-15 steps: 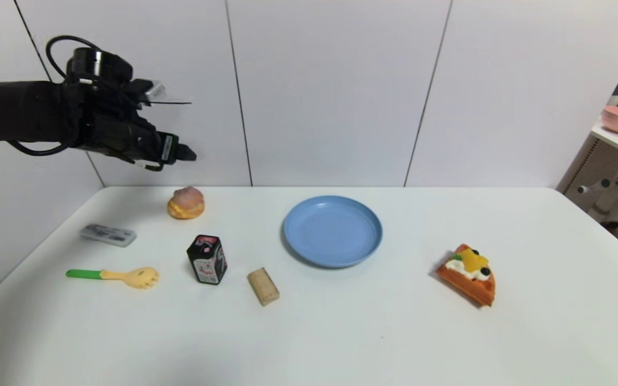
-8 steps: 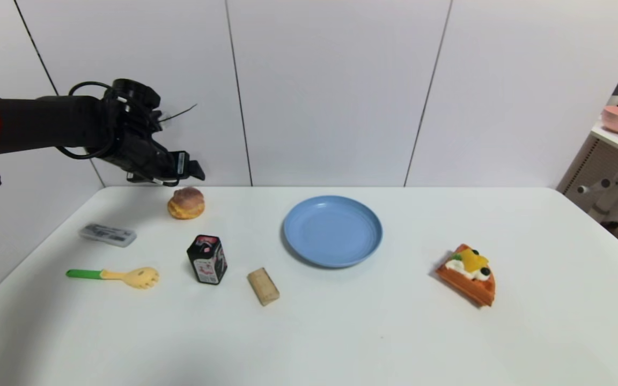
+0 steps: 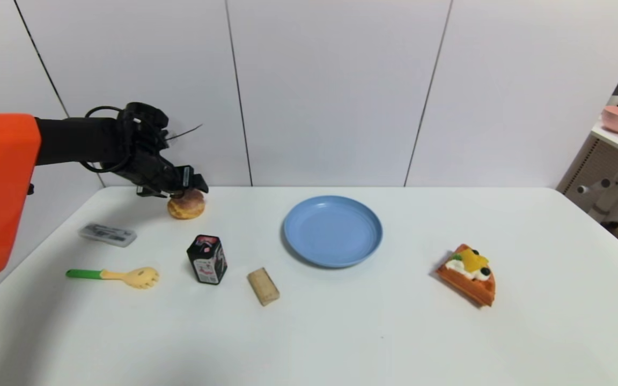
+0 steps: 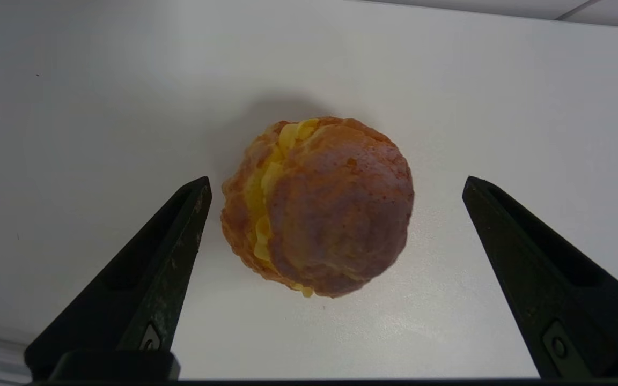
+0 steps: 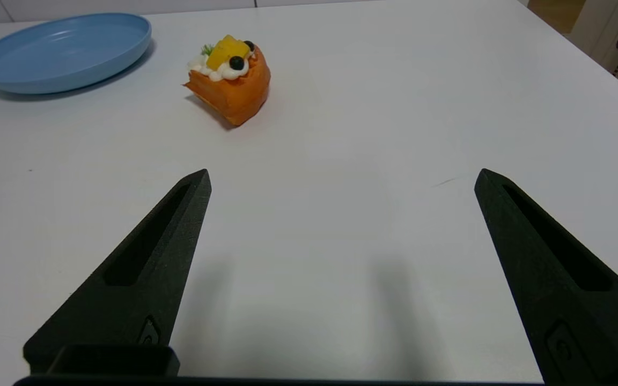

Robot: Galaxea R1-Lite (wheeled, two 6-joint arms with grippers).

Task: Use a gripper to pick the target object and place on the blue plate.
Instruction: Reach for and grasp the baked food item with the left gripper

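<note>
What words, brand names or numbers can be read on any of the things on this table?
Nothing can be read.
Small black box: pink and white label, print too small to read.
Grey flat case: dark markings, too blurred to read.
Cream puff, blue plate, waffle wedge, cork block: no text.

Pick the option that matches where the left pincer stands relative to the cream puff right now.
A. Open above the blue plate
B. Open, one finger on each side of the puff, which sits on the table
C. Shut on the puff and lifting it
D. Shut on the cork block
B: in the left wrist view the left pincer is open, its fingers flanking the cream puff, which sits on the white table.
</note>
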